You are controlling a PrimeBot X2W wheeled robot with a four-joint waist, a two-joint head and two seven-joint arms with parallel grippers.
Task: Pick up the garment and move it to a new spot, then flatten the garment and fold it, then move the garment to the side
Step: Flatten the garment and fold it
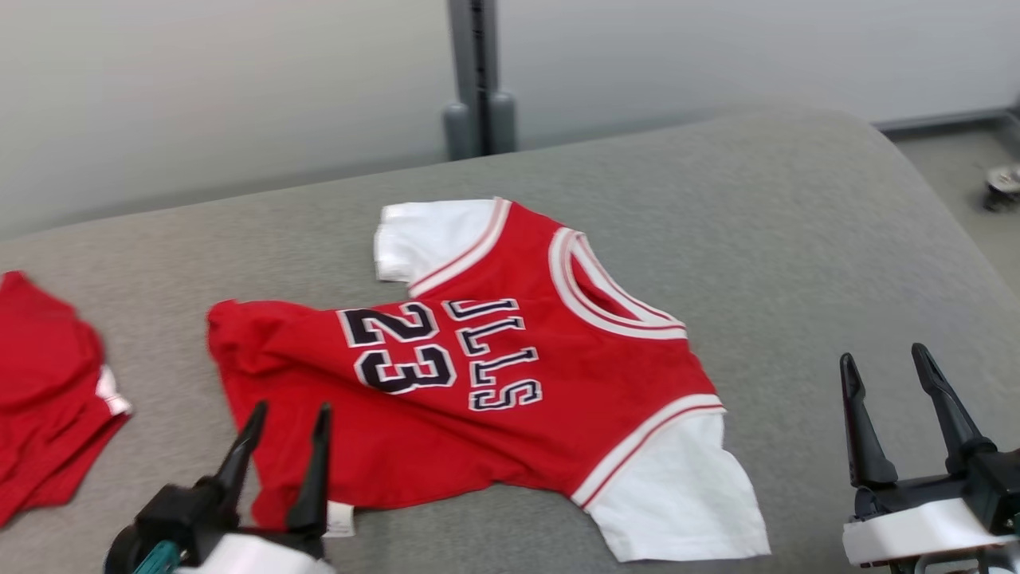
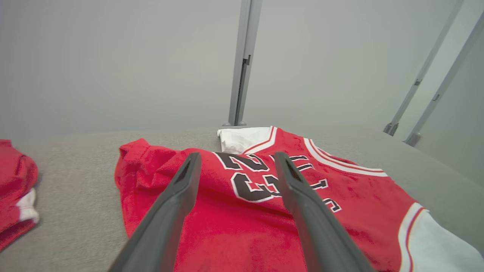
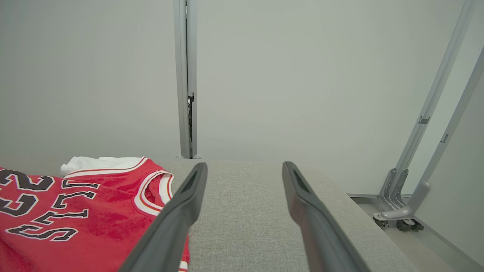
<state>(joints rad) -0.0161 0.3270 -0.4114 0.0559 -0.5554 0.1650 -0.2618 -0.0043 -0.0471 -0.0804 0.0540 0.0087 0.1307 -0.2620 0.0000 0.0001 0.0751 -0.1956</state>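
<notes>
**Q:** Where is the shirt (image 1: pixel 494 383) located, and how are the grippers set?

**A:** The shirt is spread face up on the grey cushion (image 1: pixel 797 239), left of centre, with the collar to the right. The left gripper (image 1: pixel 292 408) is held above the near hem, fingers apart, nothing gripped. The right gripper (image 1: pixel 882 355) is held wide and empty over bare cushion, right of the near sleeve (image 1: pixel 685 494).

**Q:** Why is this arrangement used?

**A:** Flattening is judged to be the step in hand. One gripper is stationed toward each end so that the cloth can be drawn taut.

**Q:** What is added by each view?

**A:** The rumpled hem corner (image 2: pixel 132 151) is shown best by the left wrist view. A second red cloth (image 1: pixel 48 399), far left, is shown by the head view. A metal frame foot (image 3: pixel 397 213) on the floor, beyond the cushion's right edge, is shown by the right wrist view.
</notes>
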